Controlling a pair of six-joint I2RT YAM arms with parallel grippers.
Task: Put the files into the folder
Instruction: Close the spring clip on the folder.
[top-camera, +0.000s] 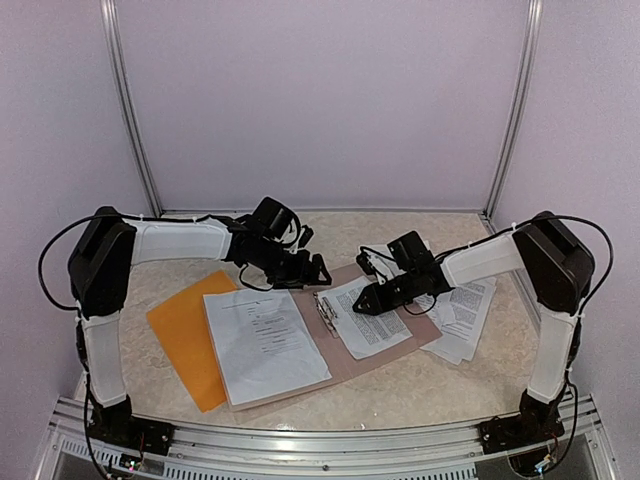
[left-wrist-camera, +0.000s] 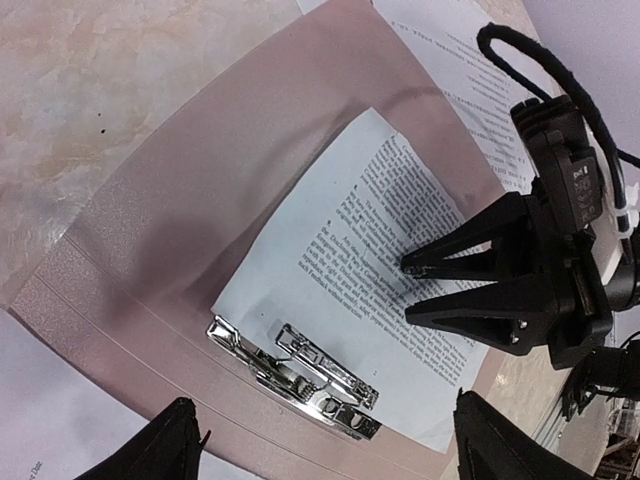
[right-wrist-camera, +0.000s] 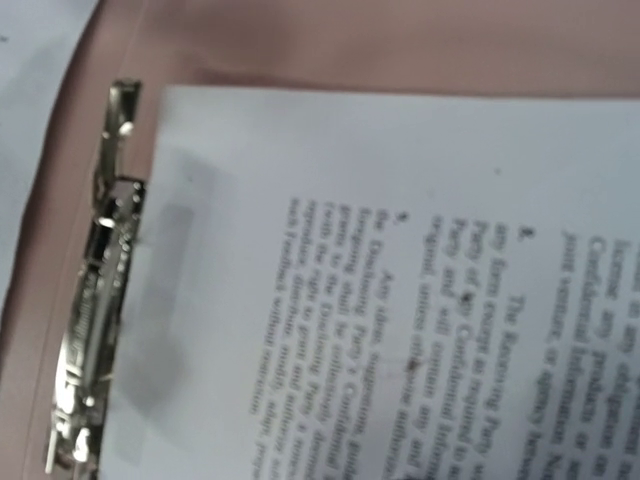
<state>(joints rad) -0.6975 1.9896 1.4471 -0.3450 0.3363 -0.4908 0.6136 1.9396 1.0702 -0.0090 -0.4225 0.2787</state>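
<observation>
Partly covered folder (top-camera: 183, 338), sheet (right-wrist-camera: 400, 200) print blurred, clip (right-wrist-camera: 100, 300) cut off

The orange folder (top-camera: 183, 338) lies flat and closed at the left of the surface (top-camera: 420, 390), its right side covered by a printed white sheet (top-camera: 265, 345). A second sheet (top-camera: 367, 318) lies askew on the clipboard (top-camera: 330, 372). More sheets (top-camera: 468, 312) fan out loosely at the right.

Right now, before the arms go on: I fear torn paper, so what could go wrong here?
The sheet under the right gripper has its edge at the metal clip; dragging it might snag or tear it. The open left gripper hangs close to the right one, so they could collide.
</observation>
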